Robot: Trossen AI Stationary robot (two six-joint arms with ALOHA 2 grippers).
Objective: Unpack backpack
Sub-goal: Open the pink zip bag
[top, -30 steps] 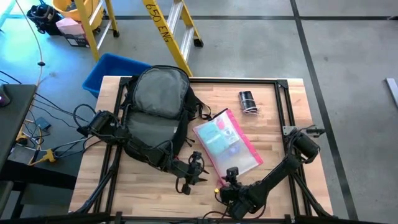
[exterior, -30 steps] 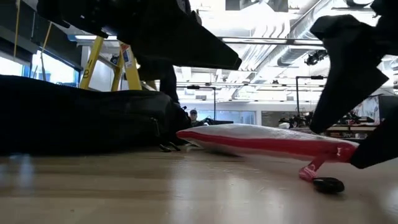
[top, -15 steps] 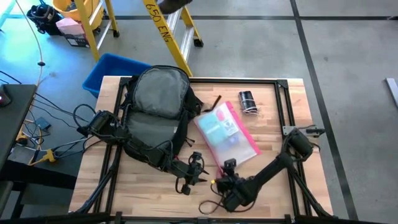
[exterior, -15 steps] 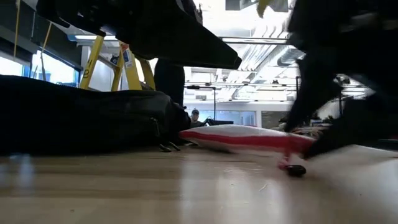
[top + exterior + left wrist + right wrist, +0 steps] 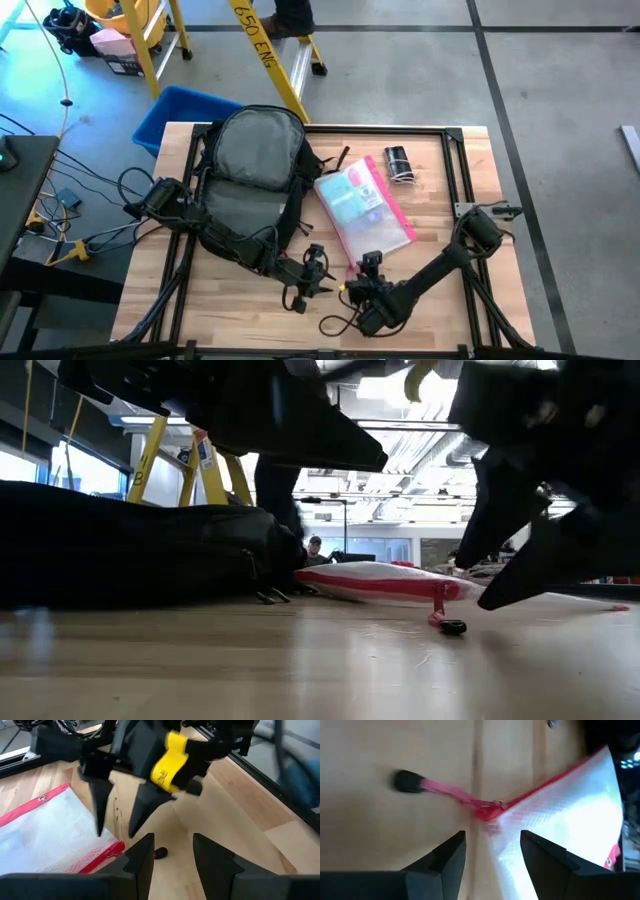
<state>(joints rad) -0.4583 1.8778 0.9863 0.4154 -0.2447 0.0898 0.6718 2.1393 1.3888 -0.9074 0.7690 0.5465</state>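
Left gripper: two dark fingers at six o'clock, standing apart with bare wood between them and nothing held. Light wooden table top: fills most of the field. Clear mesh-lined zip pouch with red edging: lies flat at eight o'clock. Small dark pull tab: rests on the wood just beside the pouch's corner. Right gripper: dark, with a yellow part, near twelve o'clock, its two pointed fingers aimed downward and spread, above the pouch's corner.

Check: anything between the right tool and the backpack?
Yes. The clear pink-edged zip pouch lies on the wooden table between the open right tool and the large black fabric backpack; the pouch corner sits right at the tool.
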